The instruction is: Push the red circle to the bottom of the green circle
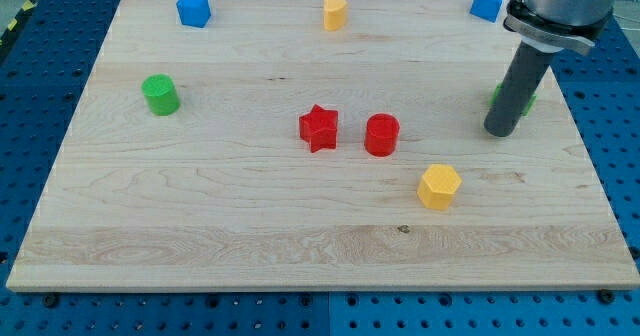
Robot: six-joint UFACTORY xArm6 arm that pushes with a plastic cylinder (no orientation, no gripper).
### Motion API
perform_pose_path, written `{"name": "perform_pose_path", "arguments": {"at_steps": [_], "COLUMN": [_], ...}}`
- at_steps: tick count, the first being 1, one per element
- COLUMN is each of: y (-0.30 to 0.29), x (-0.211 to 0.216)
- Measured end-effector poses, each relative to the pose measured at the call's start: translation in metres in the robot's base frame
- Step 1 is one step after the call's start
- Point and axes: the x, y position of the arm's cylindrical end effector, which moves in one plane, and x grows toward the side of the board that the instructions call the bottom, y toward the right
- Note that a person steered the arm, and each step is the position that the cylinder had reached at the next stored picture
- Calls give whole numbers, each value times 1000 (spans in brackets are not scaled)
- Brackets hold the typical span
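Nearest the table's bottom edge, right of centre, sits a yellow hexagonal block (439, 186). Just above it, around the middle of the wooden table (200, 226), the red circle (381, 135) stands upright, and just beside it on the view's left lies a red star (319, 128); the two are close but apart. The arm carries no claw, only a straight dark rod, so there is nothing to spread or pinch; my tip (500, 132) rests on the board near the right edge, well to the right of the red circle and touching none of the blocks that I can see. Behind the rod a green block (527, 98) peeks out, mostly hidden, so its shape cannot be told. Far across the board, near the left edge, the green circle (160, 94) stands well apart from the red circle. Along the top edge sit a blue block (193, 8) towards the left corner, a yellow block (334, 11) near the middle, and another blue block (487, 3) by the right corner.
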Motion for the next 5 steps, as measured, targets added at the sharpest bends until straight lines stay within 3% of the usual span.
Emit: {"name": "perform_pose_path", "arguments": {"at_steps": [3, 5], "y": [-38, -96], "x": [0, -6]}}
